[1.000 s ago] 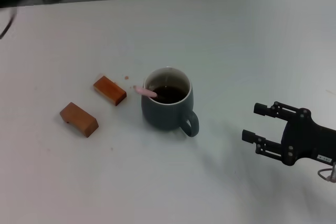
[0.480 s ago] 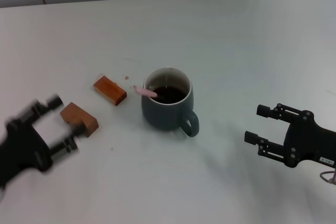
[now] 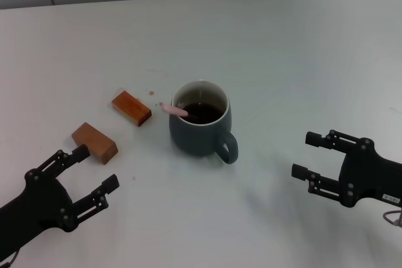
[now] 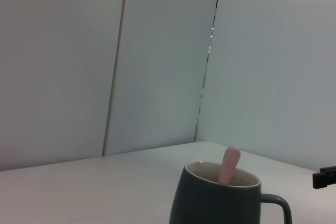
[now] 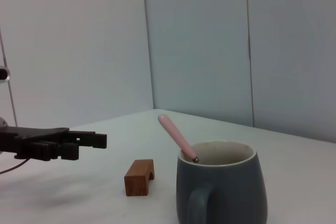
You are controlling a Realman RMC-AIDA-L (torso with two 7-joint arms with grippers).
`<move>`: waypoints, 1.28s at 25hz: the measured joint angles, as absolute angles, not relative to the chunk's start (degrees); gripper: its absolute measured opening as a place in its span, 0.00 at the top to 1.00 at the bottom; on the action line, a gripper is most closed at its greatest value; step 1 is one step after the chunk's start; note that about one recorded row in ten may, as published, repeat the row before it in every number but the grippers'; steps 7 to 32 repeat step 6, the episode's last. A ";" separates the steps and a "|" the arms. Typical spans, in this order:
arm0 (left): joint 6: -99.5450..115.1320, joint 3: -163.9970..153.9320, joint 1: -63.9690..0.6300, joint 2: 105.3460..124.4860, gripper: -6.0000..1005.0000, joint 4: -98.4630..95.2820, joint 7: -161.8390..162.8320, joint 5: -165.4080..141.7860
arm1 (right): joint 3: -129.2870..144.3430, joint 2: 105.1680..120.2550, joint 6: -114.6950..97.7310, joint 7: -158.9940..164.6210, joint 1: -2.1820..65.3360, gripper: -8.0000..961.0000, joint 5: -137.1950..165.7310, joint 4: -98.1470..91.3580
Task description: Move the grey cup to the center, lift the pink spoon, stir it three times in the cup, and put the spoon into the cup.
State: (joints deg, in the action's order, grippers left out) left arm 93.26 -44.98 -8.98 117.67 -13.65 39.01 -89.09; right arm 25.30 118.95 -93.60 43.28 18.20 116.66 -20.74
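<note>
The grey cup (image 3: pixel 200 127) stands upright near the table's middle, handle toward the front right, dark liquid inside. The pink spoon (image 3: pixel 173 109) rests in it, its pink handle leaning over the left rim. The cup shows in the left wrist view (image 4: pixel 220 200) with the spoon (image 4: pixel 229 164), and in the right wrist view (image 5: pixel 220 187) with the spoon (image 5: pixel 176 137). My left gripper (image 3: pixel 94 172) is open and empty at the front left, near a wooden block. My right gripper (image 3: pixel 306 155) is open and empty at the front right, apart from the cup.
Two brown wooden blocks lie left of the cup: one (image 3: pixel 131 107) close to it, the other (image 3: pixel 95 143) nearer my left gripper. One block shows in the right wrist view (image 5: pixel 139 177). A pale wall stands behind the table.
My left arm has come down from the far left to the front left and settled with fingers open. My right gripper has stayed nearly still. Cup and spoon have not moved.
</note>
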 joint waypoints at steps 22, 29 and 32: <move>93.19 -44.96 -9.08 117.74 0.19 -13.76 38.59 -89.12 | 25.31 118.91 -93.60 43.29 17.84 0.28 116.71 -20.74; 93.19 -44.96 -9.08 117.74 0.19 -13.76 38.59 -89.12 | 25.31 118.91 -93.60 43.29 17.84 0.28 116.71 -20.74; 93.19 -44.96 -9.08 117.74 0.19 -13.76 38.59 -89.12 | 25.31 118.91 -93.60 43.29 17.84 0.28 116.71 -20.74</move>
